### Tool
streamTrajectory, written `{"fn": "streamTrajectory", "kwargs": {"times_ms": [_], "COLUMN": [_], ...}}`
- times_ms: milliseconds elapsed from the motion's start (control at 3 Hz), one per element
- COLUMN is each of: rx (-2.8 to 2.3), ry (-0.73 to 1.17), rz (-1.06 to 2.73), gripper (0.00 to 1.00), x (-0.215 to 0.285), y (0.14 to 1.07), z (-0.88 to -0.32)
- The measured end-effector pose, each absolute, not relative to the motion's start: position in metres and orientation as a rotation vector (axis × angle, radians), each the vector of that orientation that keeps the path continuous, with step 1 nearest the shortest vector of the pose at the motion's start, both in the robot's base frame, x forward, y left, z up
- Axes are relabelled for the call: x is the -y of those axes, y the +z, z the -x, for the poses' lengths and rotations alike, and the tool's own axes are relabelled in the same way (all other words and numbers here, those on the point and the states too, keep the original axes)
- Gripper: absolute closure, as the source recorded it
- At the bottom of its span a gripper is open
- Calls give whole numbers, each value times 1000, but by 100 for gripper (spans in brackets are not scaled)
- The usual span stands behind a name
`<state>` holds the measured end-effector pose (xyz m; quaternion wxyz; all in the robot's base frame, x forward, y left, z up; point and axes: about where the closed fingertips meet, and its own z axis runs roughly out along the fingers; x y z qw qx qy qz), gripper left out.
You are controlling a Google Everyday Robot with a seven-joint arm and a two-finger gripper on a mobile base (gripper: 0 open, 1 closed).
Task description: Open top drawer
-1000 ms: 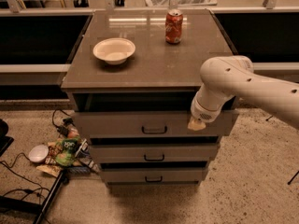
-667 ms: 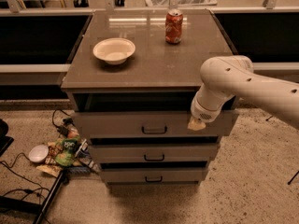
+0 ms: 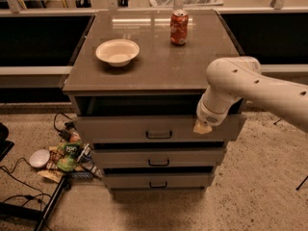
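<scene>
The top drawer (image 3: 120,129) is the widest grey drawer of the cabinet, with a small dark bail handle (image 3: 159,134) at its centre. It stands pulled out a little, with a dark gap under the cabinet top. My white arm comes in from the right. My gripper (image 3: 202,127) is at the drawer's upper front edge, right of the handle; only a tan tip shows below the wrist. Two narrower drawers (image 3: 159,159) sit below, slightly out.
On the cabinet top (image 3: 159,66) stand a white bowl (image 3: 117,51) and a red soda can (image 3: 179,27). Snack bags and a small bowl (image 3: 57,155) lie on the floor at the left, with cables. A dark stand leg (image 3: 48,203) is at lower left.
</scene>
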<state>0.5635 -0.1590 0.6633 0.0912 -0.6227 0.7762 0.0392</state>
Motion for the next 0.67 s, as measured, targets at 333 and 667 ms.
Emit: {"fn": "streamTrajectory", "kwargs": {"times_ms": [333, 667], "rx": [-2306, -2306], "ry": [117, 117], "rz": [1850, 1850], "gripper": [90, 66], "x": [159, 159], "y": [665, 666], "z": [-563, -563]}}
